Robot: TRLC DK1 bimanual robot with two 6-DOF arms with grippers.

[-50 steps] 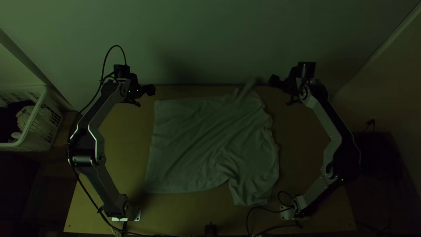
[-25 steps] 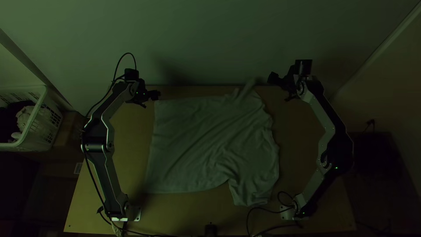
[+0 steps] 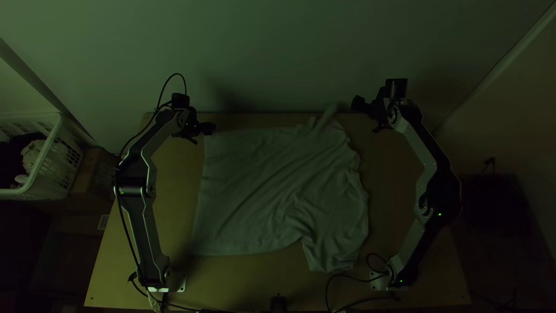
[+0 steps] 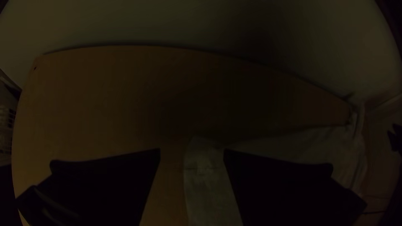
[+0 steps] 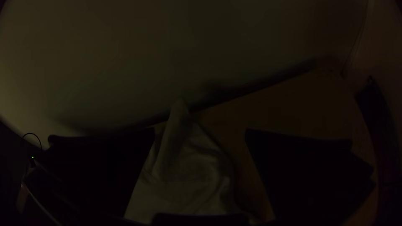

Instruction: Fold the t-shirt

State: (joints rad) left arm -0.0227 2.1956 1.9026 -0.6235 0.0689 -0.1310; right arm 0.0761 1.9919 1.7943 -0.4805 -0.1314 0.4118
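One light-coloured t-shirt (image 3: pixel 272 185) spread, wrinkled, on the wooden table (image 3: pixel 231 284) — one sleeve toward the near edge, the other at the far edge. Left gripper (image 3: pixel 202 134) released, fingers apart, near the hem's far corner. Right gripper (image 3: pixel 366 117) released too — fingers wide apart, near the far sleeve.

plain pale grey t-shirt (image 3: pixel 272 191), yellow-brown wooden table (image 3: pixel 231 284), white grid-sided basket (image 3: pixel 54 123), black and silver-grey arms (image 3: pixel 139 220)
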